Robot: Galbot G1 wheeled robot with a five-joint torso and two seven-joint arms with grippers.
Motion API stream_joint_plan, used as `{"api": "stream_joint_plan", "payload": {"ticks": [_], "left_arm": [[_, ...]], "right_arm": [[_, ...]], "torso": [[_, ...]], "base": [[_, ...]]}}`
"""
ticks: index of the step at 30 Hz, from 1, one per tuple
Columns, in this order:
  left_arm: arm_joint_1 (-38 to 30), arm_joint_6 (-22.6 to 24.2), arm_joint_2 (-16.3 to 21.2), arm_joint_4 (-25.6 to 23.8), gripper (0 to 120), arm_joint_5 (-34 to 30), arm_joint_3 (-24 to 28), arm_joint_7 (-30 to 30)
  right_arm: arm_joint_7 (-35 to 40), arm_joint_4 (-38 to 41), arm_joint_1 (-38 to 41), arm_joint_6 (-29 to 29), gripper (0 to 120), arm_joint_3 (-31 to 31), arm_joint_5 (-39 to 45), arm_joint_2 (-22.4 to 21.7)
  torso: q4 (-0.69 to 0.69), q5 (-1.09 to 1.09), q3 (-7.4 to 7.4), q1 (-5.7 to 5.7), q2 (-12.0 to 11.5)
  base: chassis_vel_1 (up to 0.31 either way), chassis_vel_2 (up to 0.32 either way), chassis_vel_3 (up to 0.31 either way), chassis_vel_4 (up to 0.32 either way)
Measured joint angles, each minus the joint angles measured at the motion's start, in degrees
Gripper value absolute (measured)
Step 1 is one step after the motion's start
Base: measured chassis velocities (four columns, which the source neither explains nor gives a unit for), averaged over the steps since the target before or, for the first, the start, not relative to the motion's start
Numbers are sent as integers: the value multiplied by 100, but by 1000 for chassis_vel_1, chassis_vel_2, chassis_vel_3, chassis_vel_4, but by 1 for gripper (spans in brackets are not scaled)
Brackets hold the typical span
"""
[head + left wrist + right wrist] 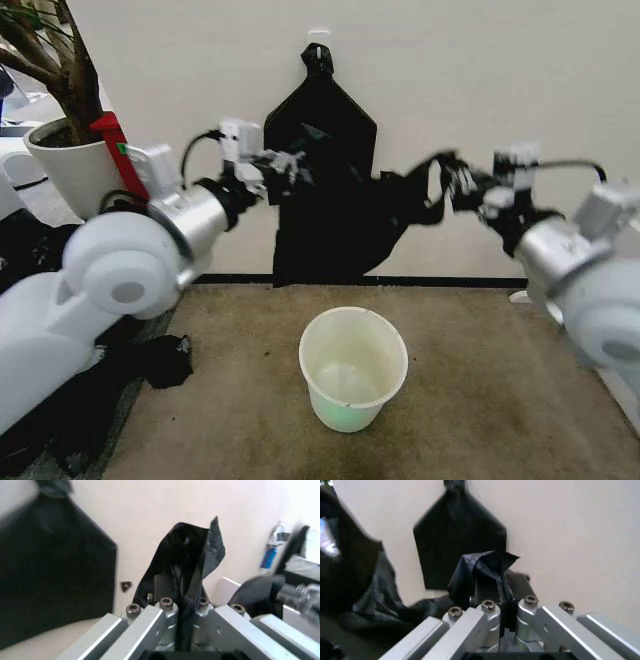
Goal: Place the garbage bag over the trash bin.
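- The thin, glossy black plastic garbage bag point(345, 215) is stretched in the air between the two grippers, above and beyond the bin, and hangs in front of the far wall.
- The left gripper point(290, 165) is raised on the left, at the bag's upper left edge. In the left wrist view its fingers are closed narrow on a wrinkled fold of the garbage bag point(192, 566), which sticks up beyond the fingertips.
- The right gripper point(448, 185) is raised on the right, at about the same height, at the bag's right edge. In the right wrist view its fingers are pinched together on a crumpled corner of the garbage bag point(485, 568).
- The round white plastic trash bin point(353, 368), tinted pale green near its base, stands upright and open on the brown floor mat point(480, 400), near the robot and midway between the arms. The bag does not touch it.
- A flat black shield-shaped bundle with a knotted top point(322, 100) hangs on the far wall, behind the held bag.
- A large white plant pot point(70, 165) with a brown-stemmed plant stands far left, with a red object point(118, 150) just beside it.
- A heap of black plastic sheeting point(150, 365) lies on the floor at the near left, beside the mat.
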Motion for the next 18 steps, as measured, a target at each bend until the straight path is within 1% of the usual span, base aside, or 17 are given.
{"api": "stream_joint_plan", "payload": {"ticks": [4,7,10,11,12,14,16,18], "left_arm": [[1,-2,-84,-23,0,74,149,-23],[144,-3,-116,-49,0,162,300,-32],[517,-61,-99,40,0,335,351,-30],[637,-75,-100,60,0,384,351,-31],[637,-75,-100,60,0,384,351,-31],[884,-99,-101,108,0,516,341,-30],[1192,-141,-65,175,0,714,287,7],[1393,-163,-38,208,0,804,234,26]], "right_arm": [[-13,102,-279,2,0,114,-71,46],[-16,148,-486,12,0,136,-211,126],[-42,147,-687,33,0,197,-369,175],[-52,151,-794,34,0,246,-389,179],[-52,151,-794,34,0,246,-389,179],[-83,158,-1048,35,0,302,-455,216],[-138,155,-1363,40,0,291,-616,342],[-141,137,-1519,58,0,210,-743,454]], "torso": [[1,0,0,0,0],[5,0,0,0,0],[6,-1,1,0,0],[5,-5,1,0,0],[5,-5,1,0,0],[5,-3,0,0,0],[3,-3,0,0,0],[4,-2,0,0,0]], "base": [[0,0,0,0],[0,0,0,0],[0,0,0,0],[0,0,0,0],[0,0,0,0],[0,0,0,0],[0,0,0,0],[0,0,0,0]]}}
